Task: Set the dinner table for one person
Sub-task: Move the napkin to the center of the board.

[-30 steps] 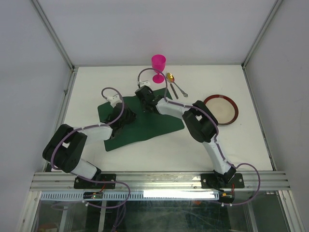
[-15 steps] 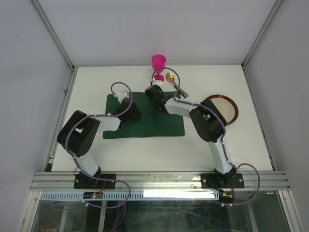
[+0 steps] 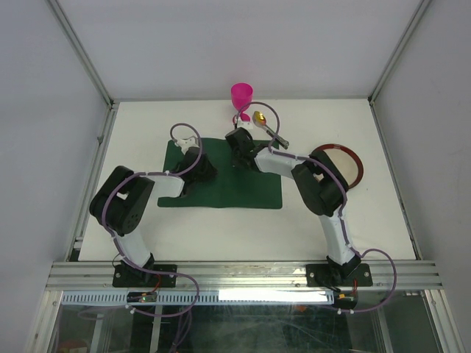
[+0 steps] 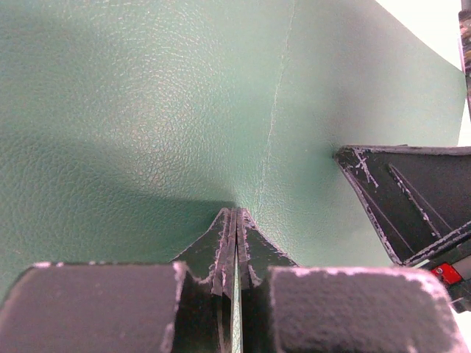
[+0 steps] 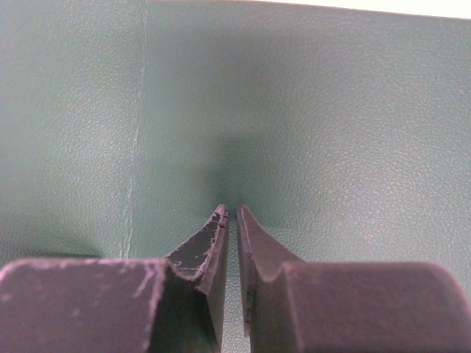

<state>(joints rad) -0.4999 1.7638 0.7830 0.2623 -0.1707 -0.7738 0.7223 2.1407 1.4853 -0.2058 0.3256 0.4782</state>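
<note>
The dark green placemat (image 3: 235, 187) lies flat and square on the white dinner table (image 3: 221, 224), left of centre. My left gripper (image 3: 204, 170) is pressed down on the mat's left part. Its jaws (image 4: 237, 213) are shut. My right gripper (image 3: 238, 149) is on the mat, well inside its far edge. In the right wrist view its fingers (image 5: 229, 209) stand almost together on the mat (image 5: 331, 110), with green material in the narrow slit. The right gripper's dark finger (image 4: 412, 198) shows at the right of the left wrist view.
A pink goblet (image 3: 241, 95) stands at the far edge, just behind the right wrist. A gold spoon (image 3: 259, 118) and grey cutlery (image 3: 275, 135) lie beside it. A red-rimmed plate (image 3: 340, 166) sits to the right of the mat, partly behind the right arm.
Both grippers have swung the placemat from a skewed lie to a straight one and carried it away from the arms' bases. Over the last half second they have moved it a little further.
</note>
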